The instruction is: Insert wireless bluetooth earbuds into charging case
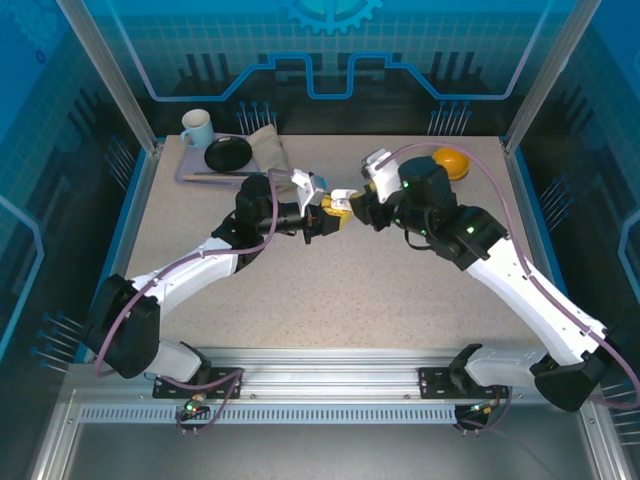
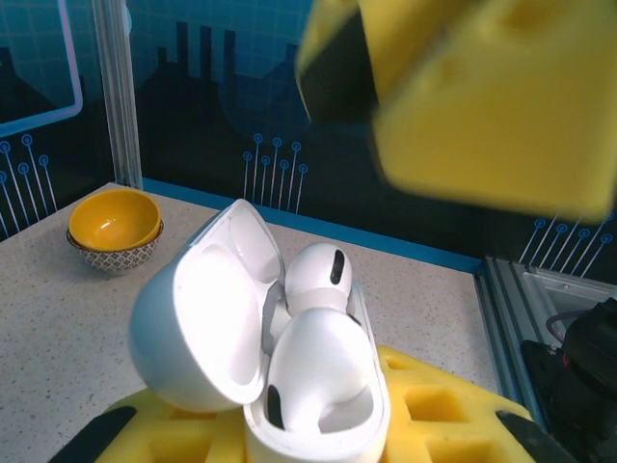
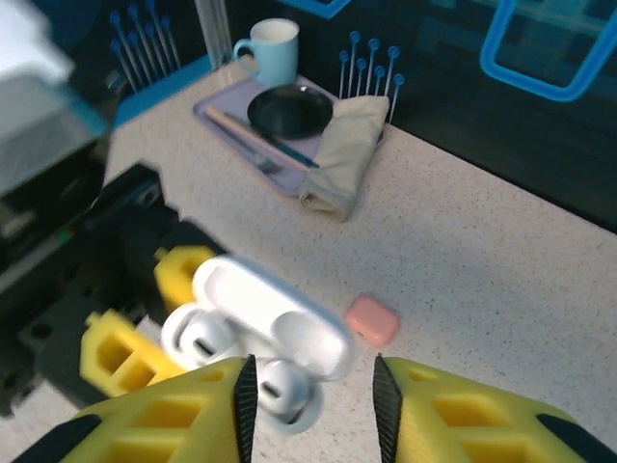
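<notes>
Left hand (image 1: 330, 212) grips the open case (image 2: 207, 318), both white buds (image 2: 316, 275) in. Right hand (image 3: 313, 388) released above it. Pink case (image 3: 371, 320) beside it, not yet done.

Work surface: a speckled beige table (image 1: 330, 290) carries a lavender rectangular tray (image 1: 186, 168) at its far left corner and a yellow bowl with a patterned base (image 1: 452, 162) at far right. A small rounded salmon-pink case (image 3: 371, 320) lies on bare tabletop, well apart from the tray.
</notes>
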Robot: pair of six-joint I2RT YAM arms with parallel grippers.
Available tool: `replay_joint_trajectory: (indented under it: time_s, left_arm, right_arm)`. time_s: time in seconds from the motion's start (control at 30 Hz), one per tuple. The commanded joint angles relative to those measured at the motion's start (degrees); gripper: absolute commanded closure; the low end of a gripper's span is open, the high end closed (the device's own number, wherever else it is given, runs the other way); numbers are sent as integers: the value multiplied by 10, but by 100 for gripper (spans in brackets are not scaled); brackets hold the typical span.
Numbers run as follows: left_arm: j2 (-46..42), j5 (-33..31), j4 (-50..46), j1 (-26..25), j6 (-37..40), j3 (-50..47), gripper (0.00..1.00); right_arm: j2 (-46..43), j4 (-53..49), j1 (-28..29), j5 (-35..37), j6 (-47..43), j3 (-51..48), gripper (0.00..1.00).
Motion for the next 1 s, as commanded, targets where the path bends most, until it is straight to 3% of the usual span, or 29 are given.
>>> replay_joint_trajectory:
  time_s: [0.0, 0.3, 0.5, 0.73, 0.97]
  left_arm:
    - [-1, 10, 40, 3, -5, 0, 100]
    - [5, 12, 41, 3, 7, -2, 100]
    - [13, 16, 25, 4, 17, 7, 100]
    - [35, 2, 14, 3, 2, 25, 100]
    - [65, -24, 52, 11, -51, 24, 100]
  right_arm:
    - [2, -18, -49, -51, 80, 52, 59]
    - [187, -204, -79, -107, 136, 251, 58]
    - [273, -247, -69, -114, 154, 300, 60]
    - [247, -261, -22, -64, 143, 260, 64]
    - [154, -226, 5, -45, 184, 114, 65]
